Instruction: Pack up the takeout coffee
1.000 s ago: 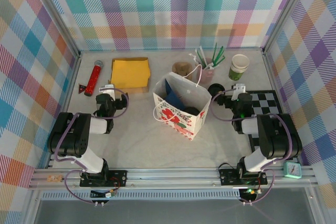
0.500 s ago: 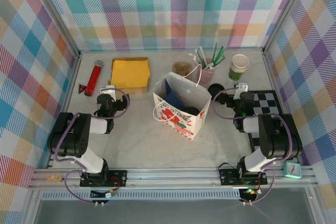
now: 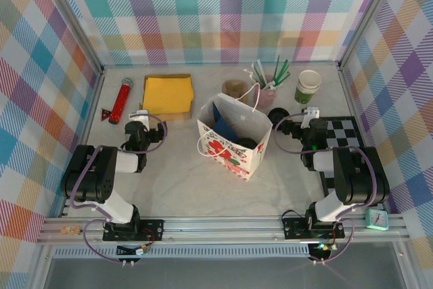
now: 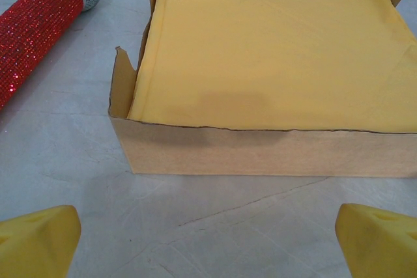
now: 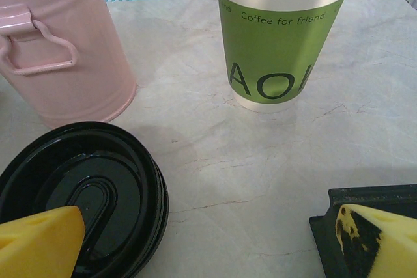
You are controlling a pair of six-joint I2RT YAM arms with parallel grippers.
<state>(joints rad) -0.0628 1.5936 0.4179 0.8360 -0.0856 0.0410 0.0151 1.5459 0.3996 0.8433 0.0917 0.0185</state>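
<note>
**Black takeout lids lie beside the open right gripper**

The black lids lie on the pale marble-look table (image 3: 176,181), right of centre. From the right wrist camera their round black shape (image 5: 78,187) is seen from above, with no cup body beneath.

The right gripper (image 5: 208,245) hangs just beside the lids, at their 4 o'clock in the overhead view. Its jaws are spread wide and hold nothing. One yellow pad (image 5: 39,239) overlaps the lids' near edge, but whether it touches cannot be told.

- **11 o'clock of the lids:** a pink metal pail (image 5: 71,50) holding straws.
- **1 o'clock:** a green-and-white paper cup (image 5: 280,37) without a lid.
- **8 o'clock:** an open white gift bag (image 3: 230,150).
- **Past the gripper:** a checkered board (image 3: 342,133).

Far off at 9 o'clock, the left gripper (image 4: 208,245) also has its jaws apart and empty. It faces a cardboard box (image 4: 260,154) of yellow napkins (image 4: 273,50). A red glitter microphone (image 4: 39,30) lies at the box's 9 o'clock.
</note>
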